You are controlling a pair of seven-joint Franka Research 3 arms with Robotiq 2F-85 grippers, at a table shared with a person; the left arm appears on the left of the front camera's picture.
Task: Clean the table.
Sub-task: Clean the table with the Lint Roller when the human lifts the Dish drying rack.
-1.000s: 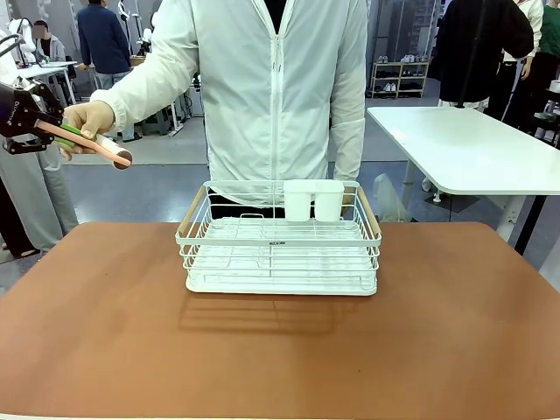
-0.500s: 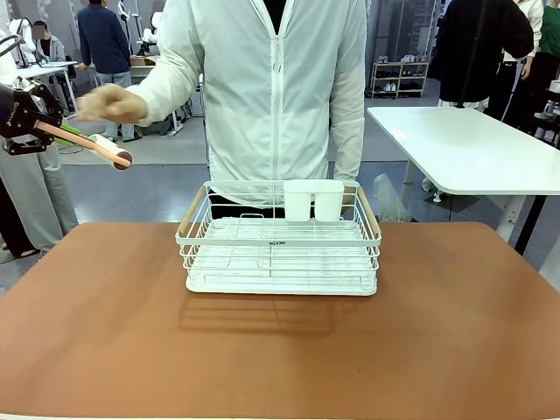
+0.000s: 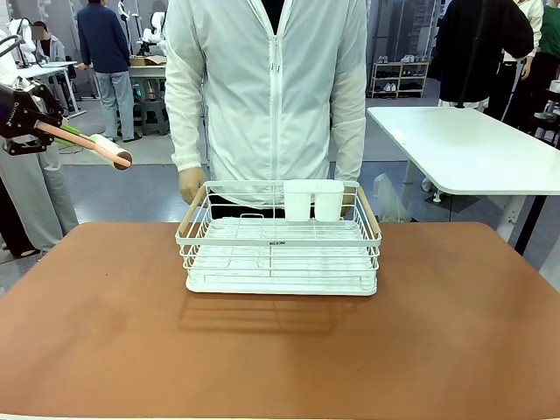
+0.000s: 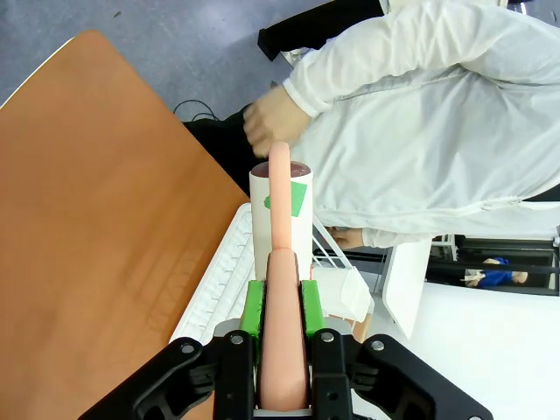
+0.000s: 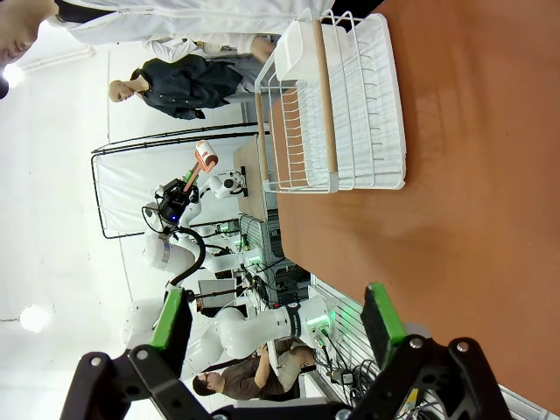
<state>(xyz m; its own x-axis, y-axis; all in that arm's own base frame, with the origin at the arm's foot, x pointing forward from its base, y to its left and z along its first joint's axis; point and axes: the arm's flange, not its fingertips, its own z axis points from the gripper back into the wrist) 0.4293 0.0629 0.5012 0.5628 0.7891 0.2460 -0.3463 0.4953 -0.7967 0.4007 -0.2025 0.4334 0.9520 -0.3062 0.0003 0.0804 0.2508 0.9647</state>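
Left gripper (image 3: 61, 136), upper left of front frame, was clamped on the pink handle of a lint roller (image 3: 109, 154), raised in the air. Right gripper (image 5: 276, 328) stood with jaws wide apart over the table (image 3: 280, 350), which filled the lower half of the front frame. White wire rack (image 3: 280, 254) sat on it at centre. Person's hand (image 3: 191, 185) hung beside the rack's far-left corner.

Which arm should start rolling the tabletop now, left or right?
Left. The left gripper is shut on the pink handle of the lint roller, which is held in the air with no hand on it. The right gripper hangs open and empty over the table.
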